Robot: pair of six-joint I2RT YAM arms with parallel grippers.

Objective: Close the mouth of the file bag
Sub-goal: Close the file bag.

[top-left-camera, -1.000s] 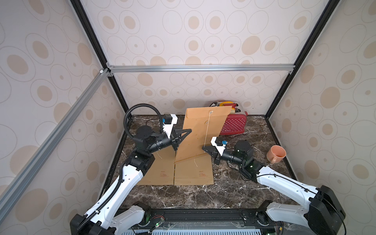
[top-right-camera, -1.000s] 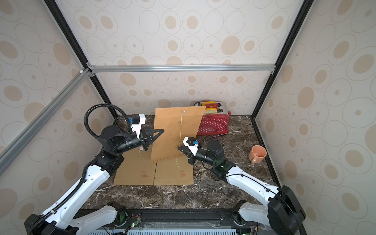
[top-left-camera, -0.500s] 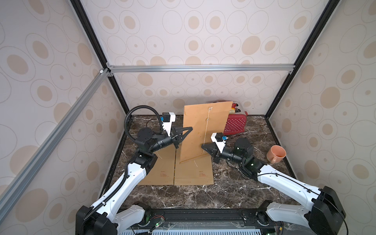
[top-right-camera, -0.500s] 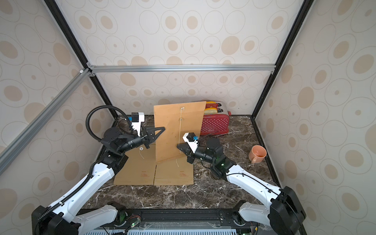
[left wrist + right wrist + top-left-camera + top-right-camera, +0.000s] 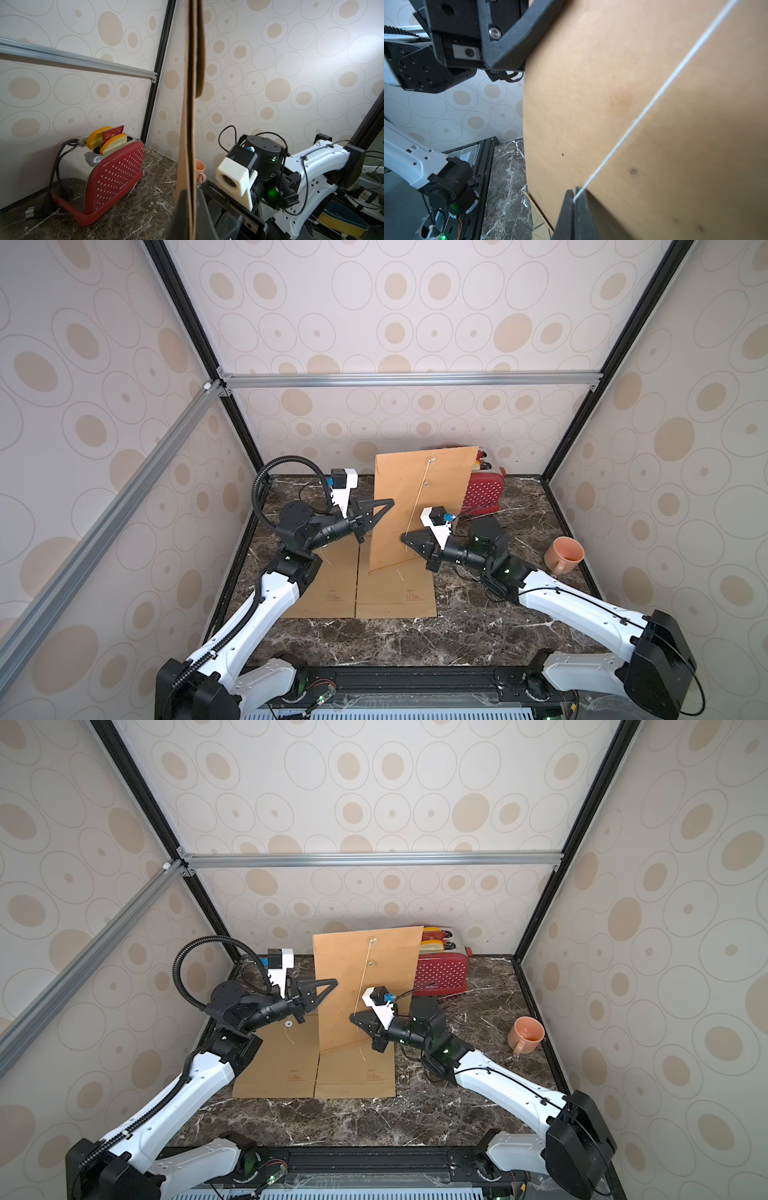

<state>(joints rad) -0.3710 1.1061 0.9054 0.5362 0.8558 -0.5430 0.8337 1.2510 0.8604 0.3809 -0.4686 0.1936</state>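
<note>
A brown file bag point(image 5: 419, 506) point(image 5: 365, 986) stands upright above the table in both top views. My left gripper point(image 5: 376, 514) point(image 5: 320, 994) is shut on its left edge, and the left wrist view shows the bag point(image 5: 190, 124) edge-on between the shut jaws of that gripper point(image 5: 192, 199). The top flap point(image 5: 199, 52) is folded down and sits slightly off the body. A white string point(image 5: 417, 502) point(image 5: 654, 104) runs taut from the flap's button down the bag's face. My right gripper point(image 5: 402, 537) point(image 5: 351, 1017) point(image 5: 574, 197) is shut on its lower end.
Two more brown file bags point(image 5: 328, 585) point(image 5: 399, 593) lie flat side by side under the held one. A red toaster point(image 5: 484, 493) stands at the back behind the bag. An orange mug point(image 5: 565, 556) sits at the right by the frame post.
The held bag has swung from leaning right to nearly upright. My left gripper has risen a little with it, and the right gripper has kept the string taut.
</note>
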